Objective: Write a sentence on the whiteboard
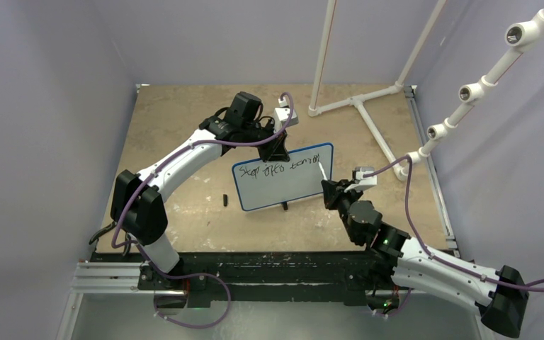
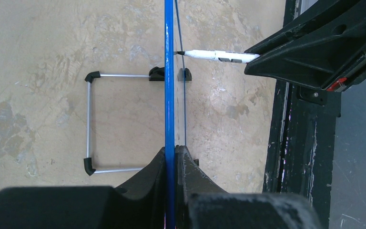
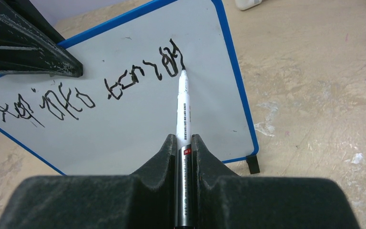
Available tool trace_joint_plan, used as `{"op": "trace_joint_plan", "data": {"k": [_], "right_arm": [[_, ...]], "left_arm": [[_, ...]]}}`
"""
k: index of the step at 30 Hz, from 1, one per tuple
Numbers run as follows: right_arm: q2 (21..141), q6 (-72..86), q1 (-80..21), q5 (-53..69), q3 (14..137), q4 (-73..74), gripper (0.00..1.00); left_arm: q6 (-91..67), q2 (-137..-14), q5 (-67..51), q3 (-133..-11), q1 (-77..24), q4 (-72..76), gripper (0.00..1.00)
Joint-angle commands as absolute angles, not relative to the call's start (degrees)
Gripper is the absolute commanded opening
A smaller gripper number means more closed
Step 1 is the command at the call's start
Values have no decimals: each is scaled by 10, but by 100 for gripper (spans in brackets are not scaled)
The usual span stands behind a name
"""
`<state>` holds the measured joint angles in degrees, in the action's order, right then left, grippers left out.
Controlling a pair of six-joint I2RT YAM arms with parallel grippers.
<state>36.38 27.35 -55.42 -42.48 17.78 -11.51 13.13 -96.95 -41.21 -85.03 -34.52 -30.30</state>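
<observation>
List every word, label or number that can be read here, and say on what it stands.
"Stop" (uncertain): first word of the sentence handwritten on the whiteboard; the rest is illegible scribble.
Print along the marker: too small to read.
Small red label on the marker: too small to read.

On my feed I see a tan, mottled tabletop [image 1: 177, 120] scuffed with pale patches and boxed in by plain lavender walls [image 1: 42, 106]. A white pipe frame [image 1: 358, 104] stands at its far right corner. A black rail [image 1: 283, 265] lines its near edge. The light is soft and even.
</observation>
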Motion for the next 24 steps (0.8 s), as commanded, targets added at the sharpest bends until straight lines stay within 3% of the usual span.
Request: {"op": "trace_joint_plan", "data": {"k": [1,24], "right_arm": [[362,283,-551,-429,184,-113,0],[380,227,-551,-471,191,-185,0]], "left_arm": [[147,-963,-426,-837,-351,-339,0],[147,-962,-427,-837,-350,-339,0]]}}
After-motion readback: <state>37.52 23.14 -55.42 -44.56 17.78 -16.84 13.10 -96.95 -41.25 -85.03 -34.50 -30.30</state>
